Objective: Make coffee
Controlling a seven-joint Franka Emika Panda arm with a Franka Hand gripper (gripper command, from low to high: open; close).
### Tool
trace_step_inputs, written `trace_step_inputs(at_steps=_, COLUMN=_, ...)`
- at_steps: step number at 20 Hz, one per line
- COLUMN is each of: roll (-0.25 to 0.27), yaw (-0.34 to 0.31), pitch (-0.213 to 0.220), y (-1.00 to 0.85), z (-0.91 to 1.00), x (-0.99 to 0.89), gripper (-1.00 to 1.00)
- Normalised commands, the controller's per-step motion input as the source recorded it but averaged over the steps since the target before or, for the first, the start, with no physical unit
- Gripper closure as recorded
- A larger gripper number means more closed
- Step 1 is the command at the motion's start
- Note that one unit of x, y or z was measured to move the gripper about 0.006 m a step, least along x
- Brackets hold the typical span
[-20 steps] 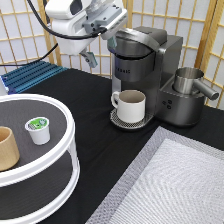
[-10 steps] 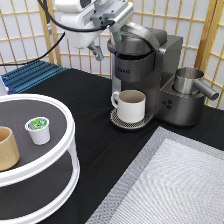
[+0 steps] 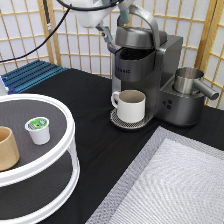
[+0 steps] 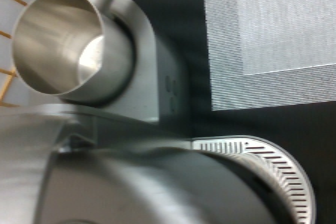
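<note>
The coffee pod (image 3: 38,129), white with a green-and-white foil top, stands upright on the top tier of a round white stand (image 3: 60,160) at the exterior view's left. My gripper (image 3: 110,39) is at the top, far from the pod, right against the left side of the grey coffee machine's (image 3: 150,65) lid and arched handle. It holds nothing that I can see. A white handled mug (image 3: 131,105) sits on the drip tray under the spout. The wrist view shows the machine's curved top (image 4: 135,190) and the drip tray grille (image 4: 262,165) from above.
A tan wooden cup (image 3: 6,149) stands on the stand next to the pod. A steel jug (image 3: 187,80) sits on the machine's right side, also in the wrist view (image 4: 60,45). A grey mat (image 3: 175,185) lies at the bottom right. A blue rack (image 3: 30,75) lies at the back left.
My gripper has moved to the exterior view's right, from beside the machine to close against its lid. The pod, mug and cup have not moved.
</note>
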Motion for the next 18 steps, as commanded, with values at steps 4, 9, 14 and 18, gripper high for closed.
trace_step_inputs(at_steps=4, roll=-0.086, yaw=0.0, pitch=0.168, y=0.69, z=0.64, x=0.27, gripper=-1.0)
trace_step_inputs(at_steps=9, roll=-0.15, yaw=0.0, pitch=0.161, y=0.7, z=0.59, x=0.3, gripper=-1.0)
trace_step_inputs(at_steps=14, roll=-0.174, yaw=0.0, pitch=0.149, y=0.6, z=0.35, x=0.35, gripper=-1.0)
trace_step_inputs(at_steps=18, roll=-0.152, yaw=-0.001, pitch=0.132, y=0.22, z=0.48, x=0.2, gripper=-1.0)
